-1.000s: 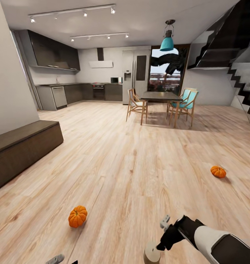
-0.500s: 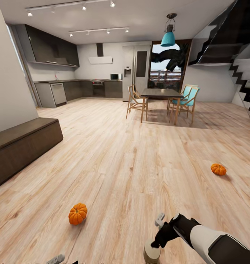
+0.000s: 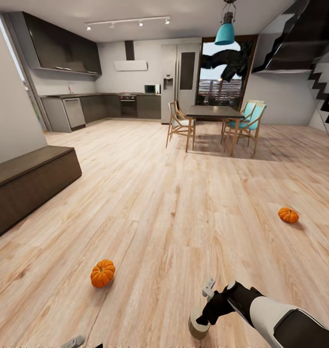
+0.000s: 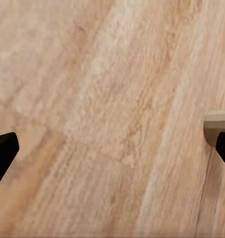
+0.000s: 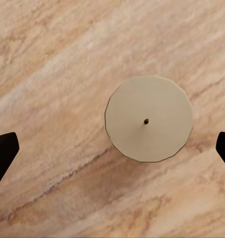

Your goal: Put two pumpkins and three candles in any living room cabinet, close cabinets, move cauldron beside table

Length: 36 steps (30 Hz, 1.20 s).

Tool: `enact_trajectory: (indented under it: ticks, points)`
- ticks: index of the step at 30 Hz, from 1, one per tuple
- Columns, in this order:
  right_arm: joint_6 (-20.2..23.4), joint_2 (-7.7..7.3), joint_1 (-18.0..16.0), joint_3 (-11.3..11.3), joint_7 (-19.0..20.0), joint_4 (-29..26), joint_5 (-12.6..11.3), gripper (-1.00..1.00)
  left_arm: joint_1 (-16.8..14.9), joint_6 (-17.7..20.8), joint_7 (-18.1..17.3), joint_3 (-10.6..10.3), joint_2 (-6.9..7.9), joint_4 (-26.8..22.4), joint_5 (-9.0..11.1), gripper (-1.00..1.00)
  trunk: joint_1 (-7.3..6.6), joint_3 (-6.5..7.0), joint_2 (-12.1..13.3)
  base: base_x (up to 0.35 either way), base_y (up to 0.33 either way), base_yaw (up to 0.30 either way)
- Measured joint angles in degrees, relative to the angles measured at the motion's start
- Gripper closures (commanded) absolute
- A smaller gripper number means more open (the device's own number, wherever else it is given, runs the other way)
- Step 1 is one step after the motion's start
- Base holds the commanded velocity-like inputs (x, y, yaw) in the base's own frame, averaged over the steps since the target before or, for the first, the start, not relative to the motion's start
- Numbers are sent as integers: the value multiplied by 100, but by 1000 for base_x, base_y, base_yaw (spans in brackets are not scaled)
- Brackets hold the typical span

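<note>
One orange pumpkin [image 3: 102, 273] lies on the wood floor ahead to my left, and a second pumpkin [image 3: 288, 215] lies farther off to the right. The dark brown cabinet [image 3: 29, 186] runs along the left wall with its fronts shut. A beige candle [image 3: 198, 328] stands upright on the floor just under my right gripper [image 3: 205, 305]. In the right wrist view the candle [image 5: 148, 119] shows from above with its wick, between the spread fingers of the open right gripper [image 5: 112, 148]. My left gripper [image 4: 112, 153] hangs open over bare floor, with the candle's edge [image 4: 219, 124] beside one finger.
A dark-topped dining table [image 3: 214, 113] with wooden and teal chairs stands at the far middle, and a kitchen lies behind it. A staircase [image 3: 323, 106] rises at the right. Open wood floor [image 3: 174, 208] stretches between the pumpkins and the cabinet.
The whole head view has shifted, so the camera moved. My right gripper has edged slightly left over the candle and stays open. Pumpkins and candle lie where they were.
</note>
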Motion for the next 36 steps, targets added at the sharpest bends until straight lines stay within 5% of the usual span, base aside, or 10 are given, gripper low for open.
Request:
enact_trajectory:
  ticks: [6, 11, 14, 21, 36]
  points:
    - [-1, 2, 3, -2, -8, 0, -1, -100, 0, 0, -124, 6, 12, -2, 25, -100, 5, -45, -3, 0, 0, 0]
    - [-6, 2, 2, 0, -26, 5, 0, -100, 0, -4, -1090, 5, 65, 0, 25, -100, 10, -89, -5, 0, 0, 0]
    - [-7, 2, 2, 0, -35, 7, 0, -100, 0, -6, -1350, 5, 80, 0, 21, -100, 18, -155, -9, 0, 0, 0]
    - [-8, 23, 5, -1, -63, 8, 0, -100, 0, -7, -1480, 5, 86, 1, 12, -100, 36, -310, -19, 0, 0, 0]
    - [-1, 45, 4, -36, -111, 6, -46, -100, 0, -7, -1414, -26, 61, 1, -21, -100, 35, -311, -19, 95, 0, 0]
